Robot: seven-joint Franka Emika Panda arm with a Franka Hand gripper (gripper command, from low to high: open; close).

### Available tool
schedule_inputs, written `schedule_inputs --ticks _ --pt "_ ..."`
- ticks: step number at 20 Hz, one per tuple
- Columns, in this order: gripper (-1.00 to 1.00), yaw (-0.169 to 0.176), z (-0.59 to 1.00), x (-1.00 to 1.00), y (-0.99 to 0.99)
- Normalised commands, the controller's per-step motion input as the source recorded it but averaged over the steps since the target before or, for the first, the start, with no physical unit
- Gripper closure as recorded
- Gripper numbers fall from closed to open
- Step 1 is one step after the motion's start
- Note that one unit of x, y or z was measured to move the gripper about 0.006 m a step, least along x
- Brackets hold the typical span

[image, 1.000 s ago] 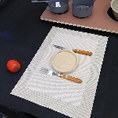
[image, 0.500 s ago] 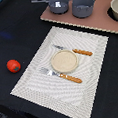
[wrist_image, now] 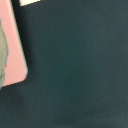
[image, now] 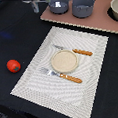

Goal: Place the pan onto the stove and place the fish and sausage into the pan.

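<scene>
1. Dark tabletop (image: 13, 27) spreads under everything you see; take the pale striped placemat (image: 65, 64) at its middle as your landmark.
2. On that placemat sits a round beige plate (image: 64, 60), with a fork (image: 61, 76) and a knife (image: 77, 51), both orange-handled, on either side of it.
3. Beyond the placemat's far edge lies the pinkish stove (image: 92, 20), carrying the blue-grey pan (image: 58, 4) and, just beside it, a larger grey pot (image: 83, 6).
4. Off the placemat, toward the exterior view's left, the red tomato (image: 13, 66) rests on the tabletop.
5. The gripper's fingers stand open; only a blurred part of the arm shows near the pan.
6. Your wrist view shows dark tabletop and a pink stove corner (wrist_image: 12, 55).
</scene>
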Motion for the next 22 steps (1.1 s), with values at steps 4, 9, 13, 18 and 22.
schedule_inputs --ticks 4,9,13,18,22 --pt "-1.00 0.000 0.08 0.00 -0.95" --pt "-1.00 0.000 0.04 0.00 -0.93" --pt "-1.00 -0.010 0.00 0.00 -0.90" --pt "-1.00 -0.053 -0.06 0.06 -0.80" --pt "-1.00 -0.059 -0.15 0.05 -0.79"
